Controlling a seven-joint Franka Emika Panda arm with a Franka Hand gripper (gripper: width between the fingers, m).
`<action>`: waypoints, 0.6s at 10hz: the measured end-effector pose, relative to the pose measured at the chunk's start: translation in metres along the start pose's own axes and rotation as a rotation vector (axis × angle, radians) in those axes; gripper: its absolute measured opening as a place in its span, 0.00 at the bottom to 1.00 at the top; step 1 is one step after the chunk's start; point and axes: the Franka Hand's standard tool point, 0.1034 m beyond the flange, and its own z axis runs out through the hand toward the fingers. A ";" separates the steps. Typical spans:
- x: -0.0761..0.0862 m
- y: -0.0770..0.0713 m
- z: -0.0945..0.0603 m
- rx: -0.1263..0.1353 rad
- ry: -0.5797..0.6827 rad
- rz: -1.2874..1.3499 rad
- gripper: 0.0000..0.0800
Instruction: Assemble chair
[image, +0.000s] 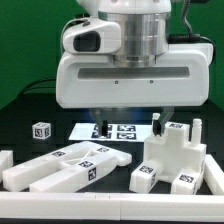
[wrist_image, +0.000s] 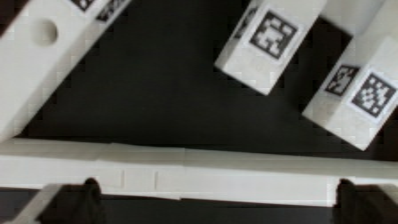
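Observation:
The chair lies in loose white tagged pieces. In the exterior view, long bars (image: 65, 165) lie at the front left and blocky pegged pieces (image: 175, 158) stand at the front right. The gripper's open fingers show below the arm's big white body there. In the wrist view my gripper (wrist_image: 217, 206) is open, with its dark fingertips (wrist_image: 71, 202) far apart and nothing clamped between them. A long white bar (wrist_image: 196, 172) runs crosswise just past the tips. Beyond it lie two tagged pieces (wrist_image: 276, 42) (wrist_image: 361, 95) and a white piece with a round hole (wrist_image: 45, 45).
The marker board (image: 112, 130) lies flat on the black table behind the parts. A small tagged cube (image: 41, 130) stands at the exterior view's left. A white rail (image: 110, 207) runs along the table's front edge.

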 end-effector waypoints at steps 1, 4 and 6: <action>0.006 0.005 0.001 -0.012 0.084 0.008 0.81; 0.013 0.065 0.016 -0.005 0.261 0.178 0.81; 0.014 0.077 0.021 -0.039 0.359 0.178 0.81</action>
